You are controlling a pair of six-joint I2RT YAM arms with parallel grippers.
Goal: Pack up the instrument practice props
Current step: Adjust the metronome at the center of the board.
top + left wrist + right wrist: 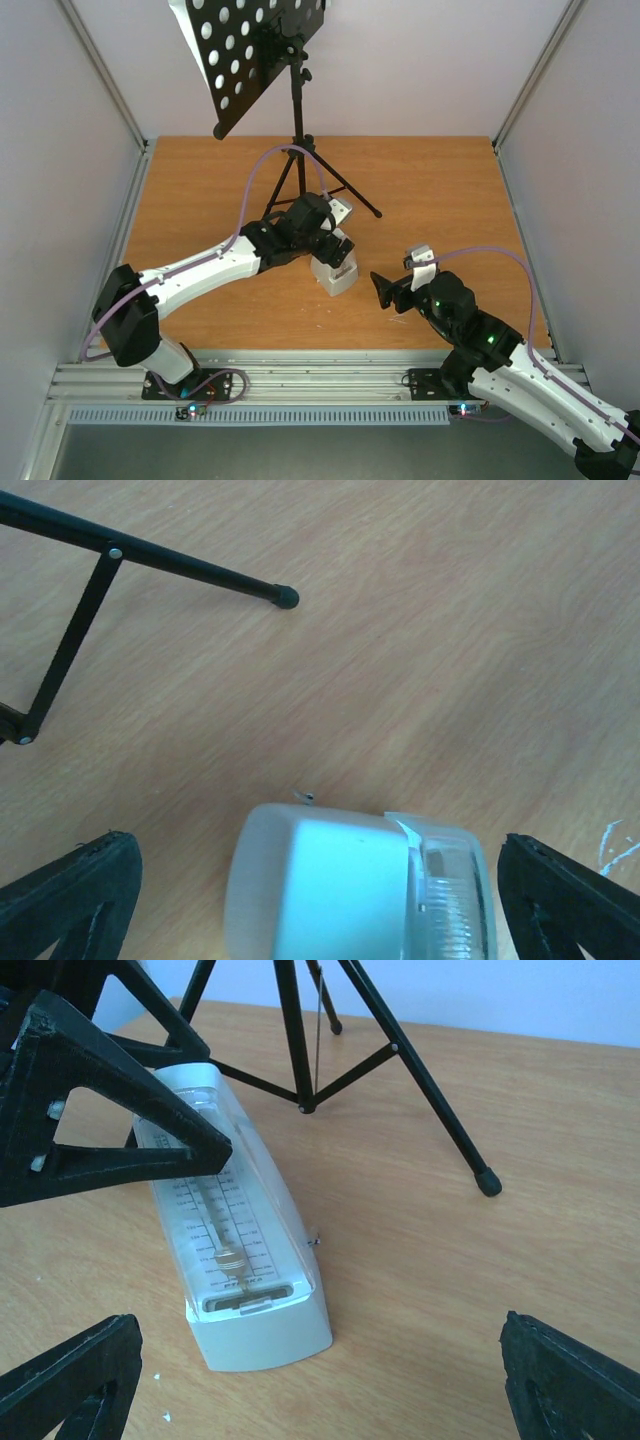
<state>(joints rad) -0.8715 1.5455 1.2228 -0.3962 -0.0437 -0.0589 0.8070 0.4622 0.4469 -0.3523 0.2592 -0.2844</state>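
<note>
In the top view, the tall black tripod music stand (297, 150) with its round-holed desk stands at the back of the orange-brown wooden table (440, 190), and a white sheet of music (186, 30) shows along the desk's left edge. The small white pyramid-shaped metronome (335, 272) sits on the table just in front of the stand's feet. Your left gripper (338, 240) hangs right over it, and your right gripper (400, 275) hovers to its right, apart from it. In the left wrist view, your left gripper (320, 900) is spread wide. The metronome (350, 880) lies between the two black fingers (70, 900), with bare wood on either side, so nothing is pinched. One stand leg with its rubber foot (287, 597) crosses the top. In the right wrist view, your right gripper (320, 1380) is spread wide too, with only table between its fingers (570, 1380). Ahead of it the metronome (240, 1250) stands with its clear front and pendulum facing you. The left gripper's fingers (100, 1130) sit at its top, and the stand legs (420, 1090) are behind.
</note>
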